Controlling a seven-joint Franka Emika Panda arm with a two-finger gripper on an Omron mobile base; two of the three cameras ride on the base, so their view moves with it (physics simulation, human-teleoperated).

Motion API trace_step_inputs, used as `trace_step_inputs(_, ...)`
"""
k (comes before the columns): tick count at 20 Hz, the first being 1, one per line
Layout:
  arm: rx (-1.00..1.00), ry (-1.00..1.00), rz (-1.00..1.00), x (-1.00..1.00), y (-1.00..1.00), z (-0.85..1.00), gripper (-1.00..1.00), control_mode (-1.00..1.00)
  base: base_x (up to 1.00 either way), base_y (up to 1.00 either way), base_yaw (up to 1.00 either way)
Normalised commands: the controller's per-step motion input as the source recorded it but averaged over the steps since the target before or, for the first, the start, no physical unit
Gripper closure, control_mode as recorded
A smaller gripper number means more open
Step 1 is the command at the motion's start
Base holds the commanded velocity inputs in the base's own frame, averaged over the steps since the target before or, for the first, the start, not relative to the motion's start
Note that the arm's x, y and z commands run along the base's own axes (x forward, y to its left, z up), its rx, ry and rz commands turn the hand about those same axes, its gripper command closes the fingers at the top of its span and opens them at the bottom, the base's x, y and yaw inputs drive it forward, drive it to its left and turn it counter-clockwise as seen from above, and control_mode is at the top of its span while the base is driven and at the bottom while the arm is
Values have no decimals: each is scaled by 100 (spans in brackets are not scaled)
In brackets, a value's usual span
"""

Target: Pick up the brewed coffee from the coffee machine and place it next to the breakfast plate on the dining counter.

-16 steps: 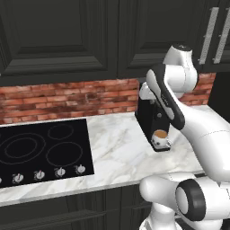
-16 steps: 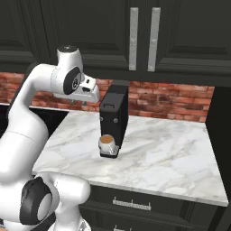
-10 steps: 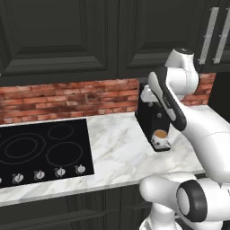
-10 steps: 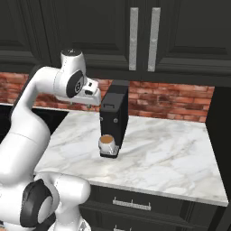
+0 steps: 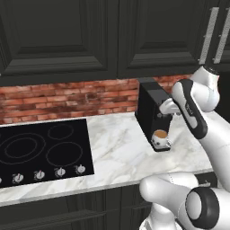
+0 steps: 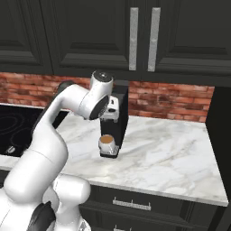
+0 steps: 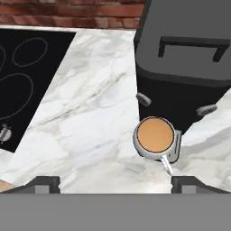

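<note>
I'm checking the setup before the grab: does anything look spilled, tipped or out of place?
Nothing stands out. The brewed coffee sits upright under the coffee machine, full, with no spill on the marble counter. The gripper hovers open above, not touching it.

The robot's forearm covers the right side of the coffee machine (image 5: 152,108) in the left base view; in the right base view the wrist hides its upper front. The cooktop (image 5: 40,148) runs off the left edge. The mug (image 7: 154,137) shows no markings from above.
</note>
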Motion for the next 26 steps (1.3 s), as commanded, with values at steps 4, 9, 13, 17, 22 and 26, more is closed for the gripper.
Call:
trace_step_inputs(4,10,-10,21,0,-59,-40,-100,-100,0,0,0)
trace_step_inputs(9,4,-15,26,0,-38,-57,-100,-100,0,0,0)
trace_step_inputs(13,2,-26,26,0,-17,-67,-100,-100,0,0,0)
trace_step_inputs(17,5,-29,22,0,-4,-49,-100,-100,0,0,0)
trace_step_inputs(22,0,-26,18,0,0,-45,-100,-100,0,0,0)
trace_step_inputs(26,0,-19,9,1,14,-38,-100,-100,0,0,0)
